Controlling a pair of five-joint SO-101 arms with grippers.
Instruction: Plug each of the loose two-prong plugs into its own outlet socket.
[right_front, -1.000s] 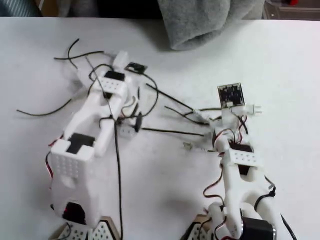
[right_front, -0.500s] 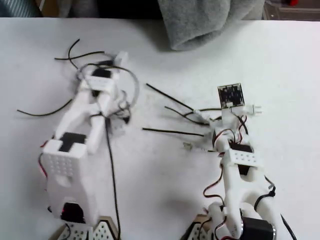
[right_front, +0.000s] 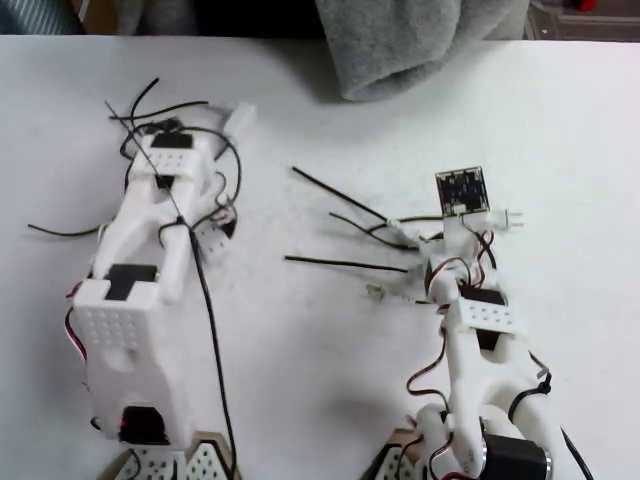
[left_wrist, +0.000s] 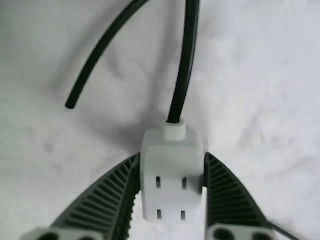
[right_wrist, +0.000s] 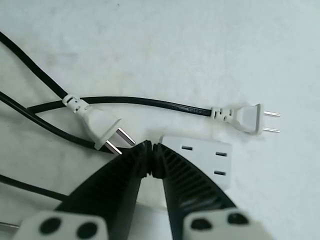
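Observation:
My left gripper (left_wrist: 171, 160) is shut on a white outlet socket block (left_wrist: 171, 175), one finger on each side. The block's slots face the camera and a black cord (left_wrist: 184, 65) leaves its far end. My right gripper (right_wrist: 150, 156) is shut, its fingertips pressed together with nothing between them. Just past its tips lies a white two-prong plug (right_wrist: 102, 127) with its prongs toward them. A second white plug (right_wrist: 245, 118) lies farther off. A white outlet block (right_wrist: 202, 152) with slots lies flat beside one right finger. In the high view the second plug (right_front: 507, 217) lies ahead of the right arm (right_front: 478, 320).
The left arm (right_front: 140, 230) lies over a tangle of black cords (right_front: 150, 110) at the back left. A small white piece (right_front: 240, 117) lies beside it. Loose black cords (right_front: 340, 263) cross the table's middle. A grey cloth (right_front: 400, 40) hangs over the far edge.
The left arm has swung left and farther back with the outlet block, dragging its black cords along. The right arm has kept still.

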